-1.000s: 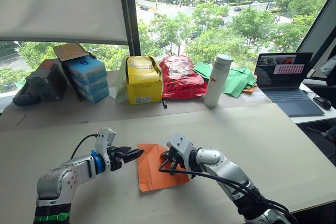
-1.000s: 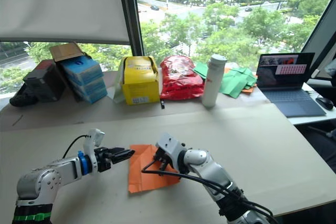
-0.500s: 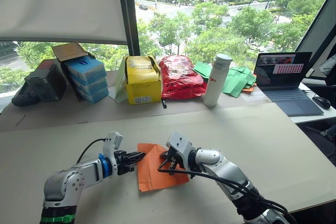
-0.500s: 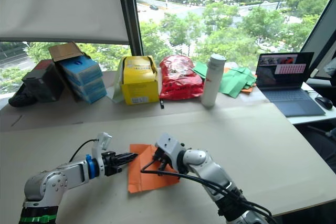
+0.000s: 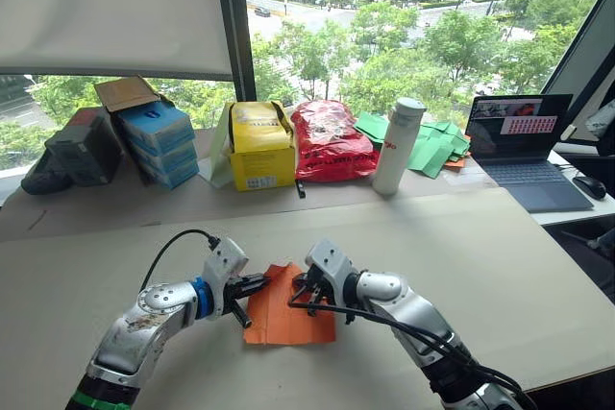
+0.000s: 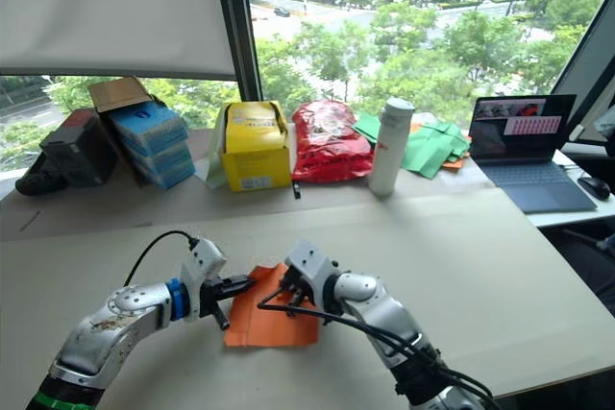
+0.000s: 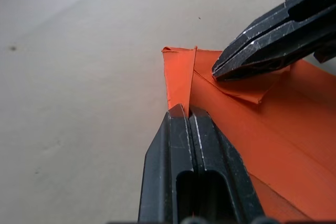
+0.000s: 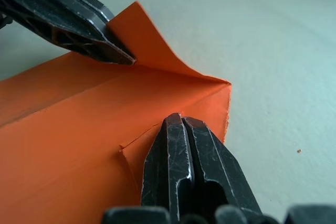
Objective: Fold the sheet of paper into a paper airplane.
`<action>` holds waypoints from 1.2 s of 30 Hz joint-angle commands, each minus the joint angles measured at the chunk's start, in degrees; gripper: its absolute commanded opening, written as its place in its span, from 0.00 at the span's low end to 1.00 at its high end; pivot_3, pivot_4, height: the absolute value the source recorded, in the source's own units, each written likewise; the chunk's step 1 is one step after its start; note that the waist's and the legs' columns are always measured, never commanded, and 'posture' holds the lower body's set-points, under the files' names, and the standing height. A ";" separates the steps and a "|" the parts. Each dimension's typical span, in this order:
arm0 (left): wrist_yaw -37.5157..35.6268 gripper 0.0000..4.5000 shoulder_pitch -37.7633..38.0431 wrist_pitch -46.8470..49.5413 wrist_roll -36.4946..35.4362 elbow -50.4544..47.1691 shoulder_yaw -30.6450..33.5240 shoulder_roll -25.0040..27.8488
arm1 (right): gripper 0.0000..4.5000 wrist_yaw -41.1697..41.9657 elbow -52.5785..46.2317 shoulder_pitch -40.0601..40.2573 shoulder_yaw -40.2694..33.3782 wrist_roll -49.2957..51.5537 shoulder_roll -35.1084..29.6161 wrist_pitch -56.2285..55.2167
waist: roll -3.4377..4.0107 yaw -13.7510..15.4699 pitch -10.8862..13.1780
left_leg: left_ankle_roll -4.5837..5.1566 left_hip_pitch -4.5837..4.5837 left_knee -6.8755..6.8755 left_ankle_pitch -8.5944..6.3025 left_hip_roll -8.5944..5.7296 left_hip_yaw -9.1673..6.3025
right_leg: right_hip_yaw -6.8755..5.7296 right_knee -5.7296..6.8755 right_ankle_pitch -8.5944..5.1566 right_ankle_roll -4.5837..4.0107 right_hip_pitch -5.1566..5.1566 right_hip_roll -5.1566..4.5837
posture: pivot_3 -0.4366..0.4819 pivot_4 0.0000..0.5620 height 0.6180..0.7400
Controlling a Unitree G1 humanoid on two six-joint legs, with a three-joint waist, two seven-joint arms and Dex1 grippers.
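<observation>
While the right tool [image 5: 306, 287], fingers closed together, presses the sheet of paper [image 5: 288, 312] flat against the surface [image 5: 500, 266], the left tool [image 7: 185, 113], also closed, pinches the raised corner flap just beside it. Fold that flap slowly toward the right tool, keeping the pinned edge from sliding.
</observation>
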 commanded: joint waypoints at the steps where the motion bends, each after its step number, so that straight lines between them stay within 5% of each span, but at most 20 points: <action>1: -1.61 0.01 -0.16 -9.28 4.67 0.14 -1.64 0.90 | 0.00 -0.74 -0.43 0.06 -1.21 0.10 0.68 -1.39 | 0.00 0.10 0.00 | 0.01 -0.04 0.00 0.00 0.00 0.00 | -0.01 0.00 0.00 0.00 -0.04 0.00 | 0.48 0.27 1.00; 9: -3.11 0.01 0.27 -24.13 15.24 6.39 -5.64 3.51 | 0.00 -3.71 -0.13 0.05 -3.65 0.14 2.49 -4.03 | 0.04 0.04 0.03 | 0.05 -0.13 0.00 -0.02 0.00 0.00 | -0.03 -0.02 0.00 0.00 -0.11 0.00 | 0.48 0.27 1.00; 26: -4.32 0.01 -0.57 -29.99 20.90 9.63 -6.42 3.29 | 0.00 -2.29 7.17 -1.98 0.87 -5.32 3.36 -10.18 | 0.06 -0.04 0.04 | 0.12 -0.06 0.00 -0.04 0.00 0.00 | -0.17 0.05 0.00 0.00 -0.07 0.05 | 0.48 0.27 1.00; 32: -5.59 0.41 0.03 -30.21 19.55 9.05 -4.75 4.24 | 0.00 -2.00 8.88 -2.35 1.06 -5.94 3.12 -5.81 | 0.06 -0.04 0.03 | 0.21 0.09 -0.01 -0.09 0.01 0.00 | -0.17 0.07 0.00 0.00 0.03 0.06 | 0.48 0.27 1.00; 36: -8.35 0.71 -0.95 -21.15 11.35 7.37 0.70 4.63 | 0.00 -1.28 8.06 -2.21 1.46 -5.99 2.57 -4.52 | 0.06 -0.01 0.04 | 0.38 0.10 0.00 -0.19 0.01 0.00 | -0.20 0.07 0.00 0.01 0.04 0.06 | 0.48 0.27 1.00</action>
